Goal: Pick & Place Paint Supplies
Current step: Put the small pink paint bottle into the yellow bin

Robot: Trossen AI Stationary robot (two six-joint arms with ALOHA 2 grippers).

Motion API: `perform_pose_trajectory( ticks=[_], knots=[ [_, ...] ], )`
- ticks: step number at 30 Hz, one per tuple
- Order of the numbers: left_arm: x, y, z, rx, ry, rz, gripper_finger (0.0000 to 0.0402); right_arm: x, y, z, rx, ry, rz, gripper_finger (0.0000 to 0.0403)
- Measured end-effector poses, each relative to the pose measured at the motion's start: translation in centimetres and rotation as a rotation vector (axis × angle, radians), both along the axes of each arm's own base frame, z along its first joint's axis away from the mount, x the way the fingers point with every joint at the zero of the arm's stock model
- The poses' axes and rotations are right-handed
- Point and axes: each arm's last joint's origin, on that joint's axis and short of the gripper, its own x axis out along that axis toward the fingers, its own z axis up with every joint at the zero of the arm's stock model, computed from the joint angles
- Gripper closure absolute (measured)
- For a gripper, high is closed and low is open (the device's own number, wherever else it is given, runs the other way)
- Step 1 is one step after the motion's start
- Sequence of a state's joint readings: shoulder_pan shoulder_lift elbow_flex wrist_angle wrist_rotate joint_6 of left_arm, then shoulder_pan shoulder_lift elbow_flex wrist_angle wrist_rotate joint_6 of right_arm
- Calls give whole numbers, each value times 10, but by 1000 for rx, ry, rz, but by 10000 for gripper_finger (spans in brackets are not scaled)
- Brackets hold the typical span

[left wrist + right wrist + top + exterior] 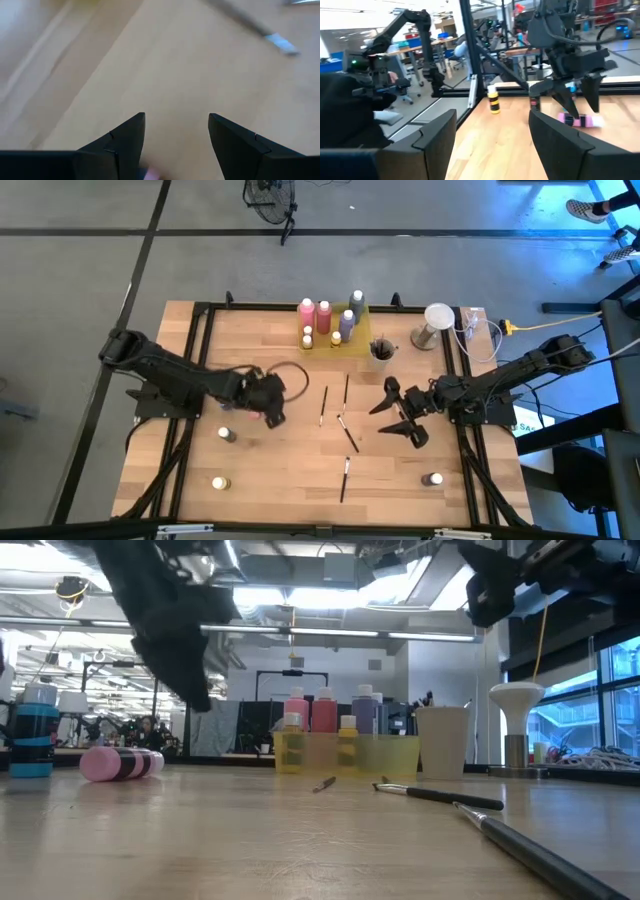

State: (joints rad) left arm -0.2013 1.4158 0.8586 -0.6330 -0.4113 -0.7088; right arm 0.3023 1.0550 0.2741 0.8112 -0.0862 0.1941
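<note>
A pink paint bottle (120,762) lies on its side on the table left of centre; it also shows in the right wrist view (577,120). My left gripper (268,398) hangs open just above it, fingers pointing down, clear of it (580,100). My right gripper (400,415) is open and empty above the table's right half. Several thin dark paintbrushes (346,436) lie flat at the table's middle. Small pale-capped bottles stand at the near left (219,482), left (227,434) and near right (432,479).
A translucent yellow tray (352,338) at the far middle holds pink, purple and grey bottles (324,316). A cup (380,351) with brushes stands beside it, and a white stand (436,320) farther right. A black frame (200,320) rims the table.
</note>
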Motion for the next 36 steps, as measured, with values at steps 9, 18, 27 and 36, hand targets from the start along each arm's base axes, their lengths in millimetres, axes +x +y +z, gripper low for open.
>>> perform_pose_trajectory(
  ticks=[9,18,27,36],
  knots=[
    [-11,47,6,-179,177,253,188,0,-1,0,1,-1,-24,151],
    [-23,72,5,-313,260,371,188,0,-1,-1,-1,7,-24,151],
    [-24,86,5,-407,236,442,188,0,0,-4,-12,43,-23,151],
    [-21,81,5,-414,211,453,188,0,0,-7,-16,76,-22,151]
  ],
)
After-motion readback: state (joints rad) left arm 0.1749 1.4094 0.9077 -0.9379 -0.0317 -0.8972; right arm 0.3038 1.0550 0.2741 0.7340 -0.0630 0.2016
